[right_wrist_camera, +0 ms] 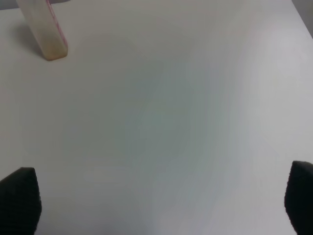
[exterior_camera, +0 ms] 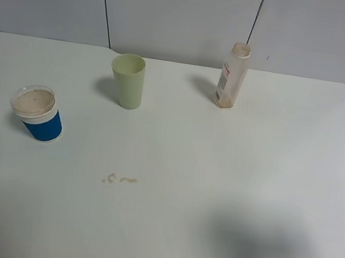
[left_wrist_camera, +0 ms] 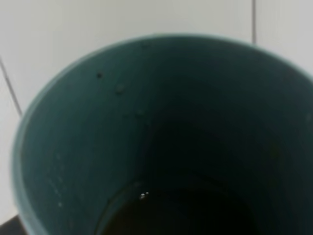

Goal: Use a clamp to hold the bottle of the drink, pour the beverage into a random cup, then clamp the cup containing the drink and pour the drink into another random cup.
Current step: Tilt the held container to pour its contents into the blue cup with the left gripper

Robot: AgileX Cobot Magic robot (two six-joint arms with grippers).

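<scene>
Although the left gripper's fingers are hidden from every view, they are closed tight, and the teal cup (left_wrist_camera: 73, 147) is held close against the wrist camera — its dark green inside fills that view, with the dark brown beverage (left_wrist_camera: 176, 215) pooled at the bottom. The right gripper (right_wrist_camera: 160, 200) is spread wide, its black fingers (right_wrist_camera: 19, 198) set far apart over the table (right_wrist_camera: 171, 98) and holding nothing. Beyond them the bottle (right_wrist_camera: 46, 29) is stood upright toward the back of the table, well apart from the pale yellow-green tumbler (exterior_camera: 127, 80). The blue-sleeved paper cup (exterior_camera: 36, 113) is placed near the left edge, and small brown spots (exterior_camera: 119, 179) are seen in front of the tumbler.
</scene>
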